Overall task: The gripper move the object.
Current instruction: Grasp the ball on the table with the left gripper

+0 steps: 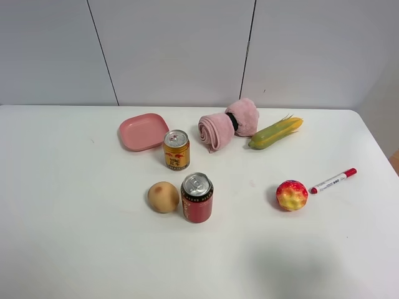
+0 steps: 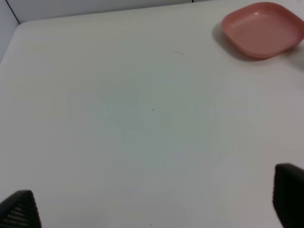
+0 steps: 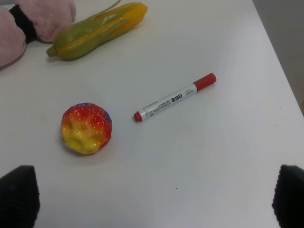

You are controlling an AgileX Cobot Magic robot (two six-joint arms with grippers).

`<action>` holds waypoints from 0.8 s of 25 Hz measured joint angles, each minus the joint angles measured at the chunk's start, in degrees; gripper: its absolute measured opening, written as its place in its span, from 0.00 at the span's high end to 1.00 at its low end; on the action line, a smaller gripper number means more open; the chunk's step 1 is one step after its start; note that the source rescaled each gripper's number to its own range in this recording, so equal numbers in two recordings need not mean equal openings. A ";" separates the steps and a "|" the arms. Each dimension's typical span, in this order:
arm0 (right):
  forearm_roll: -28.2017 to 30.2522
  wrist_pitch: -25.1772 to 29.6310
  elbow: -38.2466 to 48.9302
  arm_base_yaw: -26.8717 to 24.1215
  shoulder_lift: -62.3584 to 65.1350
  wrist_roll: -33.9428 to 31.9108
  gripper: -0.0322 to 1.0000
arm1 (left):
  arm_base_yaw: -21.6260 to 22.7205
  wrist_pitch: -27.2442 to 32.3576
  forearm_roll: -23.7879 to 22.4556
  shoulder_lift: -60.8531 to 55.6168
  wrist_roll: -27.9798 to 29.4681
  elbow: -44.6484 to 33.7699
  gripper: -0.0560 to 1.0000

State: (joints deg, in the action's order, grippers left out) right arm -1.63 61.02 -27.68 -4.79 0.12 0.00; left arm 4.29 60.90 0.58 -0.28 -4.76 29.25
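Note:
The object, a bumpy red and yellow ball-like fruit toy [image 1: 292, 195], lies on the white table [image 1: 75, 237] at the right, next to a red-capped marker [image 1: 333, 180]. In the right wrist view the toy [image 3: 86, 128] lies ahead of my right gripper [image 3: 154, 197], off toward one fingertip. The right jaws stand wide apart and empty, and only the black fingertips [image 3: 19, 194] show. My left gripper [image 2: 154, 204] is also wide open and empty over bare table. Neither arm shows in the exterior view.
A pink plate [image 1: 144, 132], a gold can [image 1: 176, 149], a red can [image 1: 197, 197] and a smooth tan fruit [image 1: 163, 197] stand left of centre. A rolled pink towel [image 1: 227, 123] and a toy corn cob [image 1: 275, 132] lie at the back.

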 joint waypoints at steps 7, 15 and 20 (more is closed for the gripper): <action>0.00 0.00 0.00 0.00 0.00 0.00 0.00 | 0.00 0.00 0.00 0.00 0.00 0.00 0.00; 0.00 0.00 0.00 0.00 0.00 0.00 0.00 | 0.00 0.00 0.00 0.00 0.00 0.00 0.00; 0.00 0.00 0.00 0.00 0.00 0.00 0.00 | 0.00 0.00 0.00 0.00 0.00 0.00 0.00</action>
State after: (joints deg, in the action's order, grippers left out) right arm -1.63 61.02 -27.68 -4.79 0.12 0.00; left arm 4.29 60.90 0.58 -0.28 -4.76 29.25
